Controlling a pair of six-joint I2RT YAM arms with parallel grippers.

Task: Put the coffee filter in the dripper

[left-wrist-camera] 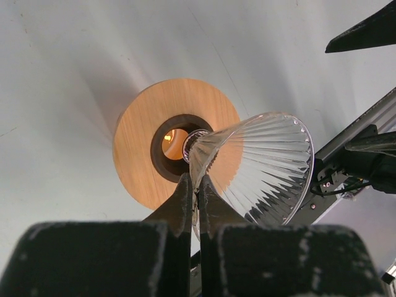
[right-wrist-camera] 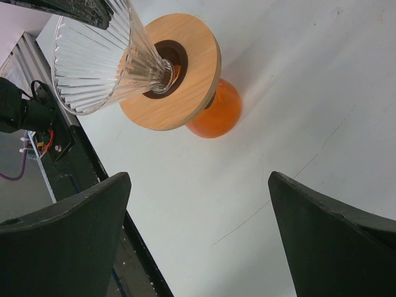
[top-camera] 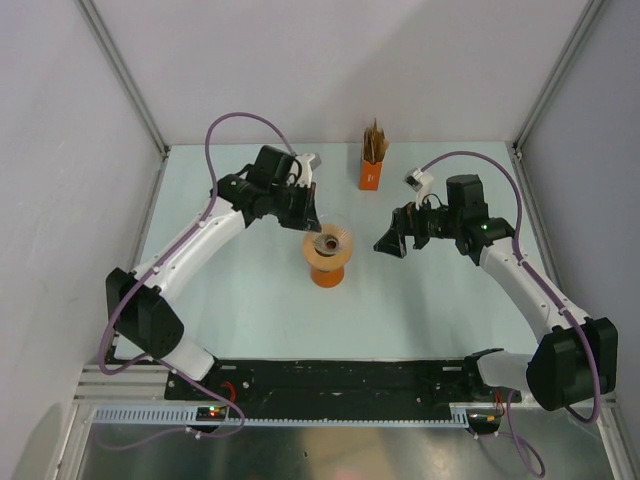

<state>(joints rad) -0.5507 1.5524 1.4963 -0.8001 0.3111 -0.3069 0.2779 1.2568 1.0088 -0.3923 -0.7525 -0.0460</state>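
The clear ribbed dripper (left-wrist-camera: pixel 260 167) is tilted, its narrow end at the centre hole of a flat tan disc (left-wrist-camera: pixel 139 154) that lies on an orange glass beaker (right-wrist-camera: pixel 218 114). My left gripper (left-wrist-camera: pixel 197 180) is shut on the dripper's wall. The dripper also shows in the right wrist view (right-wrist-camera: pixel 99 55) and the top view (top-camera: pixel 325 243). My right gripper (right-wrist-camera: pixel 198 176) is open and empty above the table, to the right of the beaker (top-camera: pixel 328 272). In the top view the left gripper (top-camera: pixel 305 222) is just left of the dripper and the right gripper (top-camera: pixel 390 243) to its right. No single coffee filter is in view.
A small orange box (top-camera: pixel 371 172) with a bunch of brown papers stands at the back of the table, right of centre. Grey walls enclose the table on three sides. A black rail (top-camera: pixel 340 378) runs along the near edge.
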